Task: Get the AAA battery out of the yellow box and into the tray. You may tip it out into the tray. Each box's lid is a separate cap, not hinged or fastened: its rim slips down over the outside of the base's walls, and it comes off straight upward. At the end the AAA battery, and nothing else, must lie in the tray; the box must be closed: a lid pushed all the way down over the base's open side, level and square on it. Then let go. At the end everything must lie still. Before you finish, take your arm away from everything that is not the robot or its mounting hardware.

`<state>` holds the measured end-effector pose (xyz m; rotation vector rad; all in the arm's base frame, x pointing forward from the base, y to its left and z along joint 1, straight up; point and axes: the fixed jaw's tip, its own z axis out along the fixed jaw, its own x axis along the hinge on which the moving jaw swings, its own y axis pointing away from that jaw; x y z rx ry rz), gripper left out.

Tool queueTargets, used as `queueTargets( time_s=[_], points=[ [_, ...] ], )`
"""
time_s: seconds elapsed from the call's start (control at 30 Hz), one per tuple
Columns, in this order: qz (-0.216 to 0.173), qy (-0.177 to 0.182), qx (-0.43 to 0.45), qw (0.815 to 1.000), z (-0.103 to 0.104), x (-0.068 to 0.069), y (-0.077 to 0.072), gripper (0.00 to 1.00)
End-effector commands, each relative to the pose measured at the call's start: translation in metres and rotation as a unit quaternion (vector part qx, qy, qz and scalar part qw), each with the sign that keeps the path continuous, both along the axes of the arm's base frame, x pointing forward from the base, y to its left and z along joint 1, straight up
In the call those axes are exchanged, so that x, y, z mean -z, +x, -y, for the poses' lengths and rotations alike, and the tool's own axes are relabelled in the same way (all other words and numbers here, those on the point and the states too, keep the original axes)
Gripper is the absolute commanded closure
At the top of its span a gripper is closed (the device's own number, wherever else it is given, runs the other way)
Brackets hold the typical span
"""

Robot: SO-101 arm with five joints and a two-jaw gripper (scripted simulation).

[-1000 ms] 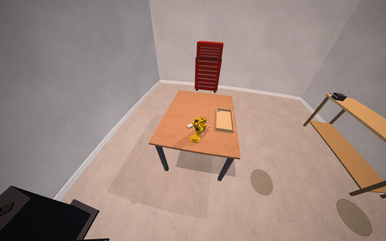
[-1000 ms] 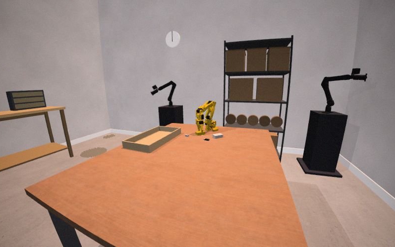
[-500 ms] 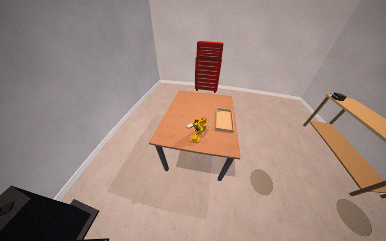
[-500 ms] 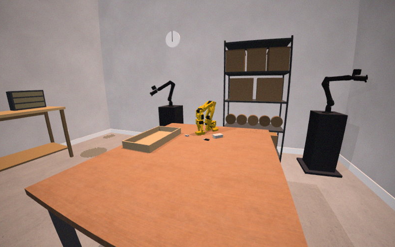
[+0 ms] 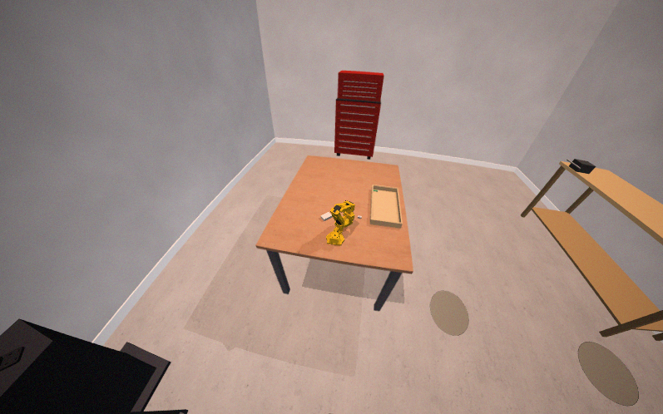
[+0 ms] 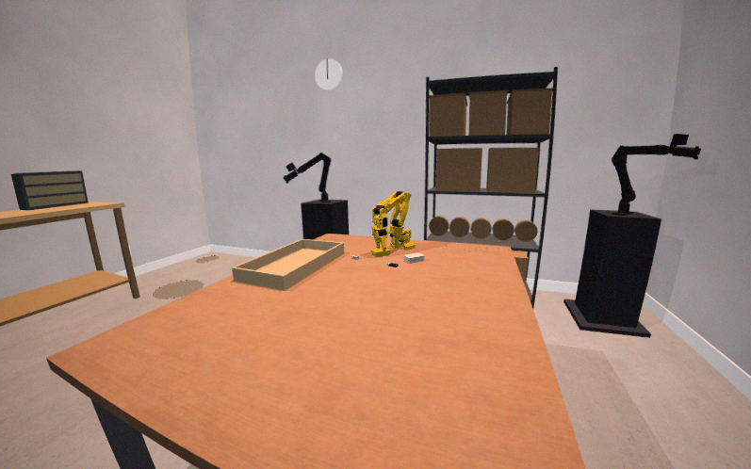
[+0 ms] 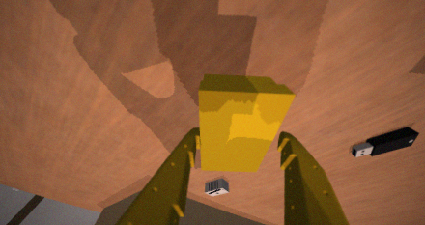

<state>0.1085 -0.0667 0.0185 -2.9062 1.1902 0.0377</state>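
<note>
The yellow box [image 6: 380,253] [image 7: 237,130] stands on the table, its broad face up; a small step shows along one side in the wrist view, and whether the lid is fully down cannot be told. My gripper [image 7: 239,134] [image 6: 380,248] is open, with one finger at each side of the box; a firm hold does not show. The tray [image 5: 386,224] [image 6: 261,280] [image 7: 208,214] stands beside the arm. A small green thing [image 5: 375,190] lies in its far left corner in the top view, possibly the AAA battery; it is too small to be sure.
A small grey-white block [image 5: 359,217] [image 6: 354,256] [image 7: 216,187] lies between box and tray. A black USB stick [image 6: 392,265] [image 7: 392,141] lies on the table on the box's other side, near a white block [image 5: 326,215] [image 6: 414,258].
</note>
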Motion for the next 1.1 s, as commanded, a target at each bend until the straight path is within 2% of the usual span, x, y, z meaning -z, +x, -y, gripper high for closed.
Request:
queueTargets(
  time_s=[0.0,1.07],
  points=[
    [0.125,-0.062,-0.015,0.990,-0.0029,-0.0684,0.0035,0.69],
    [0.122,-0.068,-0.017,0.990,0.0007,-0.0687,0.0049,0.69]
  ],
)
